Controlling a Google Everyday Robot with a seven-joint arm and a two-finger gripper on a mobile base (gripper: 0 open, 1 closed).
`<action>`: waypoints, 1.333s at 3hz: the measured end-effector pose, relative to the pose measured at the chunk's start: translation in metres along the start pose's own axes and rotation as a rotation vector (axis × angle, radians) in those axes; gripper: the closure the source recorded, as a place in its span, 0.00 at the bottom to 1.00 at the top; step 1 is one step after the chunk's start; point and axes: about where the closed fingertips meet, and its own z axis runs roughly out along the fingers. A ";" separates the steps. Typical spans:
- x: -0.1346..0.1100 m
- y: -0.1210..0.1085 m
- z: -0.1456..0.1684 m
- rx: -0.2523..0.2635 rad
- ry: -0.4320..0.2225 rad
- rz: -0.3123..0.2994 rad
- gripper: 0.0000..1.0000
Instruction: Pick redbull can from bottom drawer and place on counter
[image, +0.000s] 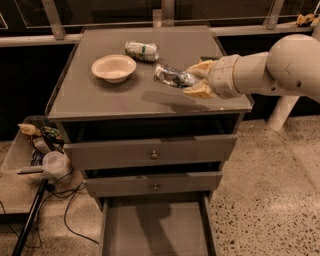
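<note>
My gripper (196, 80) reaches in from the right over the counter (100, 102) and is shut on the redbull can (172, 76), a slim silver can with blue patches. It holds the can on its side a little above the counter's middle right, its shadow below it. The bottom drawer (155, 231) stands pulled open at the foot of the cabinet, a flat grey tray with nothing showing in it.
A cream bowl (114, 67) sits on the counter's left middle. A silver can with a green band (142, 50) lies at the back. Two upper drawers (152, 152) with round knobs are shut. A clutter-filled bin (37, 150) and cables stand left of the cabinet.
</note>
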 end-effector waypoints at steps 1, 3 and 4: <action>0.004 -0.012 0.023 -0.004 -0.024 0.091 1.00; -0.001 -0.047 0.059 0.009 -0.037 0.177 1.00; 0.007 -0.057 0.075 0.000 -0.017 0.202 1.00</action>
